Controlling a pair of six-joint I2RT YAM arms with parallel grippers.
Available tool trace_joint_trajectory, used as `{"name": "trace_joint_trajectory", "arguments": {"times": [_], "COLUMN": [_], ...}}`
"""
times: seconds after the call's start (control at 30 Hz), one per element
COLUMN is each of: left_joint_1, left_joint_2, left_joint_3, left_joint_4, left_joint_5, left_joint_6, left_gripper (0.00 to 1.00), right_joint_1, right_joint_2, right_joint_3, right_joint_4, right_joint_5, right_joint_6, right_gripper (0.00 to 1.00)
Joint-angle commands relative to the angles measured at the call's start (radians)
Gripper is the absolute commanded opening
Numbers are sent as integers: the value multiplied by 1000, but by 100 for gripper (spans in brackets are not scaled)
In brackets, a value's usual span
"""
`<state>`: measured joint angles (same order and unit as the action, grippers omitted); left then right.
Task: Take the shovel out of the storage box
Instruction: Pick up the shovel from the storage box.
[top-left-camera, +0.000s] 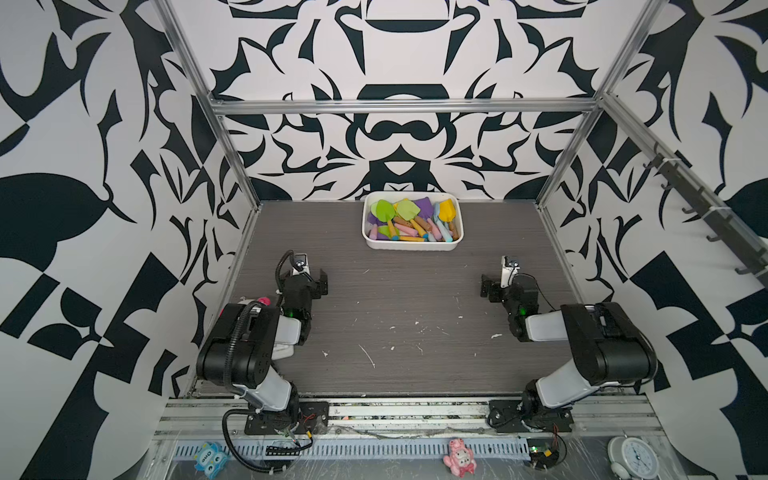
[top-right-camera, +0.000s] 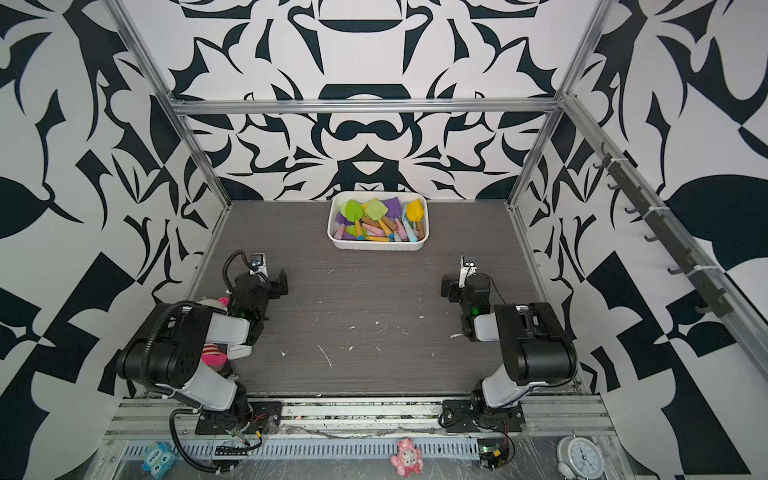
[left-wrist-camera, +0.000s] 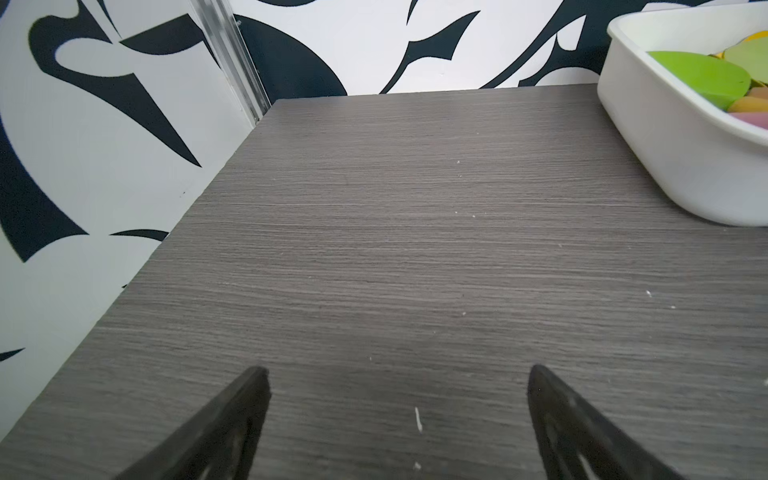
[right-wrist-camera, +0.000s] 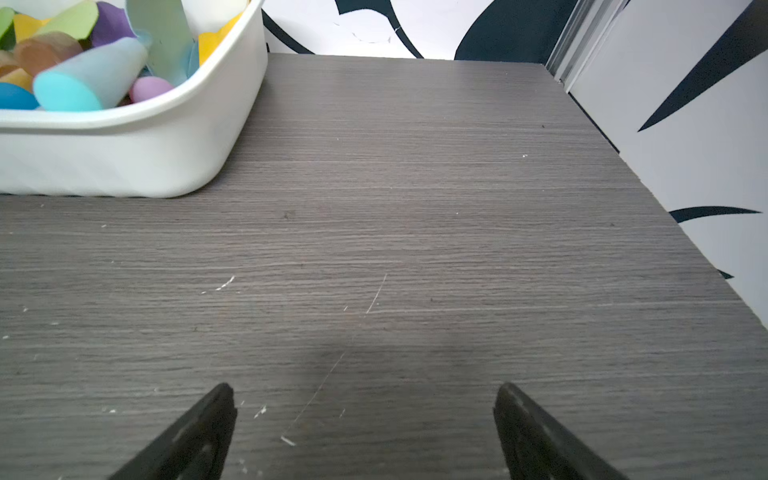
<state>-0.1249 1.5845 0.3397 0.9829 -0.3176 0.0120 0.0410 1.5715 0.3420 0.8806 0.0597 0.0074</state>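
Note:
The white storage box (top-left-camera: 411, 246) stands at the back middle of the grey table, also seen in the second top view as the same box (top-right-camera: 376, 245). It is heaped with several toy shovels, among them a green shovel (top-left-camera: 382, 210) and a yellow shovel (top-left-camera: 447, 210). My left gripper (top-left-camera: 320, 280) hovers low over the table, to the front left of the box, open and empty. My right gripper (top-left-camera: 488, 286) mirrors it at the front right, open and empty. The left wrist view shows the left gripper (left-wrist-camera: 399, 374) over bare table and the box (left-wrist-camera: 665, 137). The right wrist view shows the right gripper (right-wrist-camera: 363, 390) and the box (right-wrist-camera: 124, 158).
Patterned walls and metal frame posts close in the table on three sides. A rail of hooks (top-left-camera: 706, 208) runs along the right wall. A plush toy (top-right-camera: 214, 353) lies under the left arm. Small figures (top-left-camera: 459, 457) and a clock (top-left-camera: 633, 459) sit by the front rail.

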Motion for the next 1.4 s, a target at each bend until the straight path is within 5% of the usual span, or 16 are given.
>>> {"name": "trace_joint_trajectory", "arguments": {"times": [0.0, 1.0, 1.13, 1.23, 1.37], "left_joint_1": [-2, -1, 33, 32, 20], "left_joint_2": [-8, -5, -18, -72, -230], "left_joint_3": [2, 4, 14, 24, 195], "left_joint_4": [23, 23, -17, -70, -532], "left_joint_5": [-6, -5, 61, 82, 55], "left_joint_6": [-4, -4, -22, -10, -55], "left_gripper": [99, 99, 99, 99, 99], "right_joint_1": [-1, 0, 0, 1, 1], "right_joint_2": [-20, -19, -33, -175, -330], "right_joint_3": [11, 12, 15, 115, 254], "right_joint_4": [35, 30, 26, -309, -680], "right_joint_5": [-4, -6, 26, 101, 88], "right_joint_6": [9, 5, 24, 69, 162], "right_gripper": [100, 100, 100, 100, 100]}}
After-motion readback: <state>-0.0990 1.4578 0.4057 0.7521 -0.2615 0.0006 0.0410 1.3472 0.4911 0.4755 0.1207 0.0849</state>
